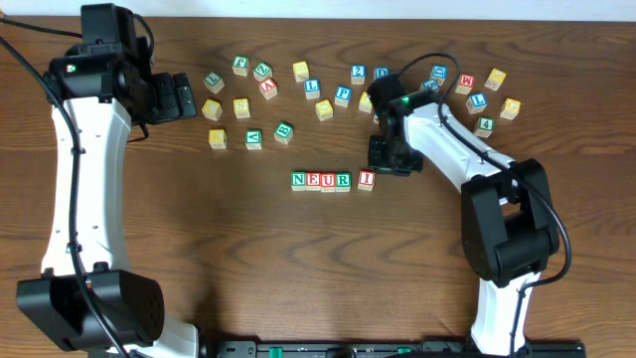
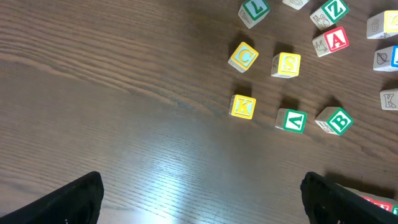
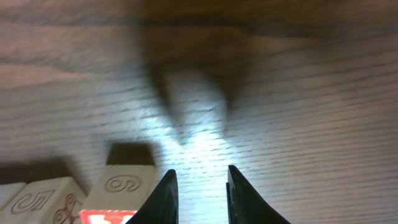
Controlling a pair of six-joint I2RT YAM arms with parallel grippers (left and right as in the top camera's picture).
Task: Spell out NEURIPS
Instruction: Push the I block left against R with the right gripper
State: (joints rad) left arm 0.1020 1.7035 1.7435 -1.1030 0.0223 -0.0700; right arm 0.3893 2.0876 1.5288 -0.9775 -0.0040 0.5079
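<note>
Cubes N, E, U, R [image 1: 320,180] stand in a row at mid-table, with the red I cube [image 1: 366,180] a small gap to their right. My right gripper [image 1: 388,165] hovers just right of and behind the I cube [image 3: 127,180]. Its jaws [image 3: 200,170] are slightly apart, with only bare wood between them. The blue P cube [image 1: 343,94] lies among the loose cubes at the back. The yellow S cube [image 1: 241,106] [image 2: 286,64] lies back left. My left gripper [image 1: 187,96] [image 2: 200,180] is wide open and empty there.
Loose cubes are scattered along the back: C [image 2: 243,56], K [image 2: 242,106], V [image 2: 291,120], B [image 2: 336,121] and A [image 2: 336,40] near the left gripper. Several more, such as M [image 1: 464,84] and 4 [image 1: 484,126], lie behind the right arm.
</note>
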